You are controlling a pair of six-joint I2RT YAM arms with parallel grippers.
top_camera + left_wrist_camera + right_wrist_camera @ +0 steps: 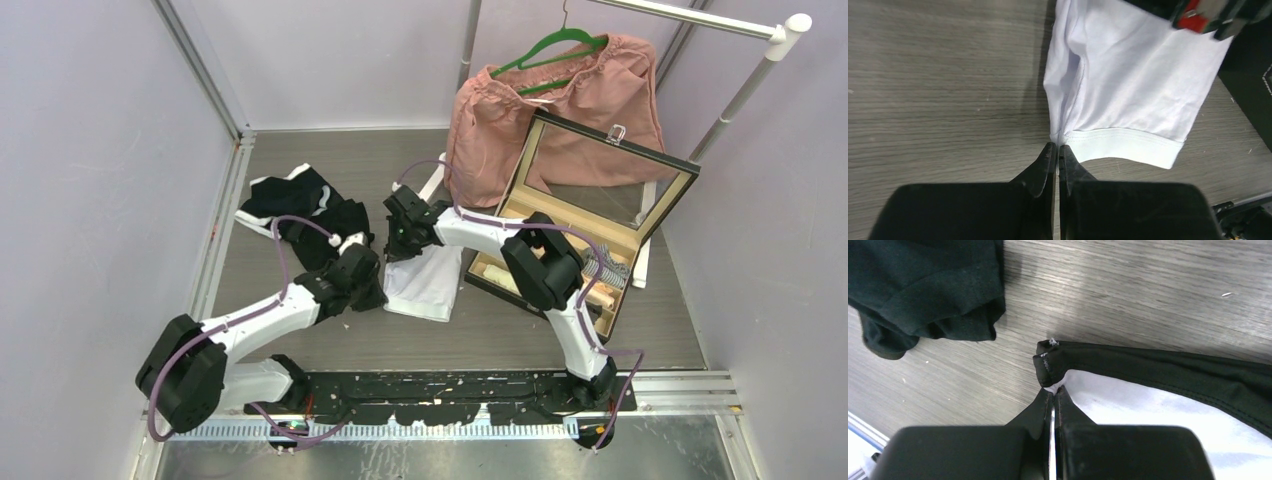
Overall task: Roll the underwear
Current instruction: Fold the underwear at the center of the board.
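Underwear (430, 285) mostly white, black-banded, flat on table (500, 335).

The top camera is looking down from the near edge over the whole table (500, 335); both wrist cameras are staring close, sharing the white underwear (428, 285).

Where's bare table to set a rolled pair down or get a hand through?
Free: near strip between white briefs and arm bases; far strip behind black pile; corner right of case. Crowded: centre, left end effector and right end effector shut on the white briefs, pile and case either side.
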